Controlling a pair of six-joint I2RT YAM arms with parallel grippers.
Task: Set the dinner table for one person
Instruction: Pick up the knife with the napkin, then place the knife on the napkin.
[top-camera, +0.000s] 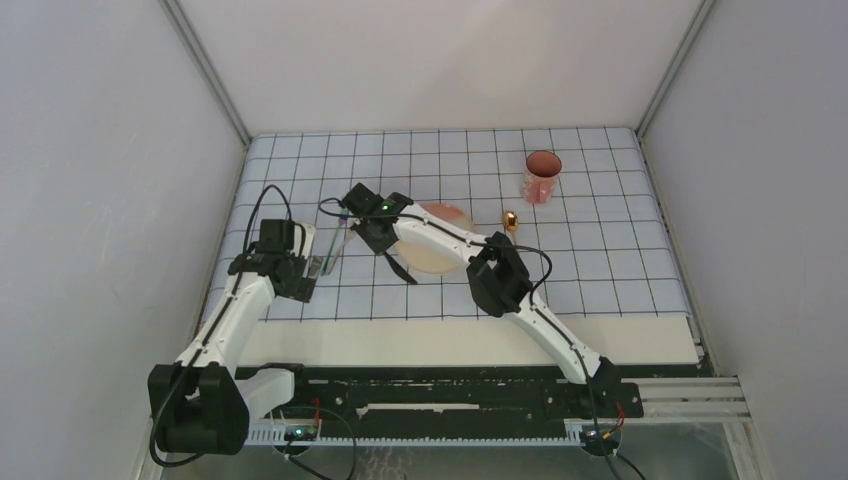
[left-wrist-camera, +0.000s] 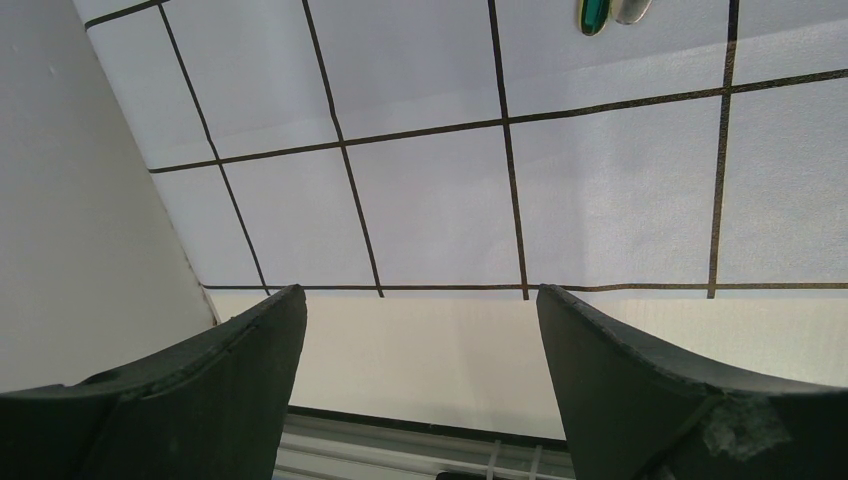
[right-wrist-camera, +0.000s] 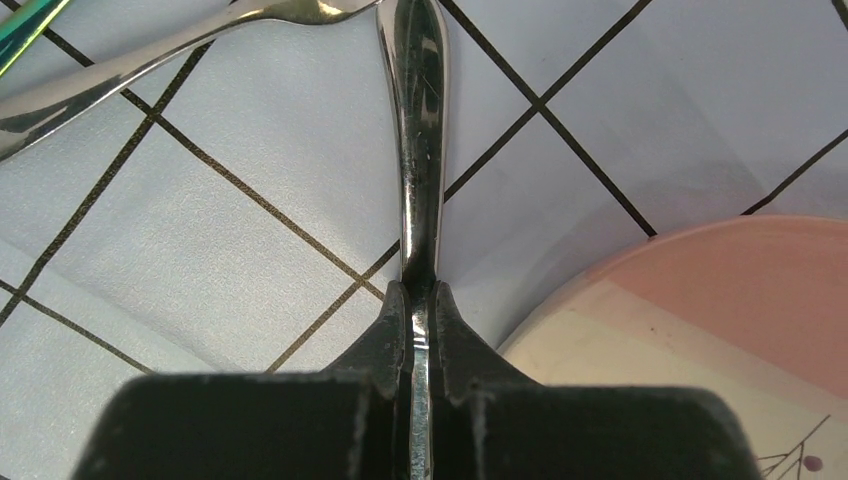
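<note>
Table (top-camera: 450, 335) part-set: right gripper (right-wrist-camera: 420, 295) clamped on silver utensil (right-wrist-camera: 420, 120) just beside plate (right-wrist-camera: 700, 300); left gripper (left-wrist-camera: 420, 290) wide open, empty. Next: lay it straight alongside plate, release

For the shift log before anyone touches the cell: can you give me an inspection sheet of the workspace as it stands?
Surface: cream dinner table, mostly under a pale-blue gridded cloth.
Job's things: pink plate, pink cup, gold spoon, a gripped silver utensil; second silver utensil and iridescent utensil on the cloth.
Clutter: nothing seen.
Hands: left hand open, empty; right hand shut on the silver utensil.
Cables: black cables loop along both arms.
Surroundings: white walls, metal rail.
</note>
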